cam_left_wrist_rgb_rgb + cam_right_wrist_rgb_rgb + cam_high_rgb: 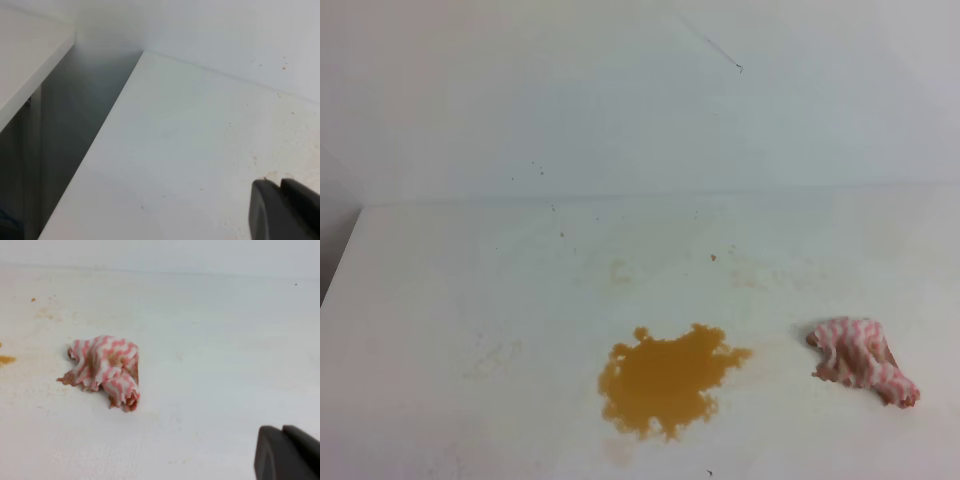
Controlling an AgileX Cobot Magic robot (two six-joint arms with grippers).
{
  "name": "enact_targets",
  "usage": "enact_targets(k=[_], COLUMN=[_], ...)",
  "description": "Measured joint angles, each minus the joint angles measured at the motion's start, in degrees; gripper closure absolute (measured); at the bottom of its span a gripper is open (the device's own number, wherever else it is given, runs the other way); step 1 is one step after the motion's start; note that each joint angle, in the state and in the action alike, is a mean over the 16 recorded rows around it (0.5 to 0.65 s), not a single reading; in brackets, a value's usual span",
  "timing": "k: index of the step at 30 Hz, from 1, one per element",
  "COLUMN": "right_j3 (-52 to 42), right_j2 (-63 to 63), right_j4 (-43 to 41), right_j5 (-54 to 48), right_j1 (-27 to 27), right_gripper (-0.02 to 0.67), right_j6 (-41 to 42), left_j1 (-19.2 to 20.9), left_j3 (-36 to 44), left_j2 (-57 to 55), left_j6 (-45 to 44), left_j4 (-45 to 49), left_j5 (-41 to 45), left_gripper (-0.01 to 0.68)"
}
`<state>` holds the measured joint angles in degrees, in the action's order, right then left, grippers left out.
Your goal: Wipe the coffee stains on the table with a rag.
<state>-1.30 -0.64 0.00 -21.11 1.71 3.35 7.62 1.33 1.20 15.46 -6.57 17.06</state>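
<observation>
An orange-brown coffee stain (665,380) with lobed edges lies on the white table (470,280) near the front middle. To its right sits the rag (862,360), a bunched pink-and-white striped cloth with brown patches. The right wrist view shows the rag (105,367) lying free, left of and beyond my right gripper (282,430), whose dark fingers are shut with nothing in them. A sliver of the stain (6,359) shows at that view's left edge. My left gripper (280,184) is shut and empty over bare table near the left edge. Neither gripper appears in the exterior high view.
A white wall (620,90) rises behind the table. Faint tan marks (620,270) and small dark specks dot the tabletop. In the left wrist view the table's left edge drops into a dark gap (75,125) beside another white surface (25,60).
</observation>
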Motion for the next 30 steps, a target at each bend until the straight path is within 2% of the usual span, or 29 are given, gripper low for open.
enact_targets(k=[30], right_j3=[0.00], right_j2=[0.00], right_j4=[0.00], right_j5=[0.00], right_j1=[0.00], right_gripper=[0.651], right_j6=[0.10], left_j1=[-0.02], left_j3=[-0.66], left_j2=[-0.52], left_j6=[0.00], left_j4=[-0.01], left_j5=[0.24], left_gripper=[0.675])
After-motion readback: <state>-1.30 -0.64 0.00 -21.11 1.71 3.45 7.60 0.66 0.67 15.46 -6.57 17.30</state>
